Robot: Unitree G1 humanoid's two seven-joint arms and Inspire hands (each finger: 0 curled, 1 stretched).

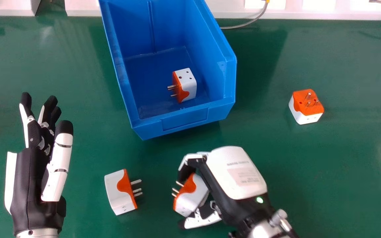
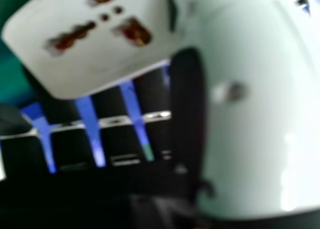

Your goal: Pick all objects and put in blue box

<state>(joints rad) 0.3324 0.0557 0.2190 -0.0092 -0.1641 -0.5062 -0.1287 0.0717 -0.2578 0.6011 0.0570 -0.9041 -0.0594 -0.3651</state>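
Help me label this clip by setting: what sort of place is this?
Probably a robotics lab: there's a robot's left hand, a green tabletop and a blue box holding a plug adapter.

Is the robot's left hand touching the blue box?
Apart. The head view shows a wide strip of green table between the left hand and the blue box.

The box (image 1: pixel 185 120) is blue; table (image 1: pixel 342 172) green; 4 adapters (image 1: pixel 116 193) orange-and-white; prongs (image 1: pixel 136 181) seemingly silver.
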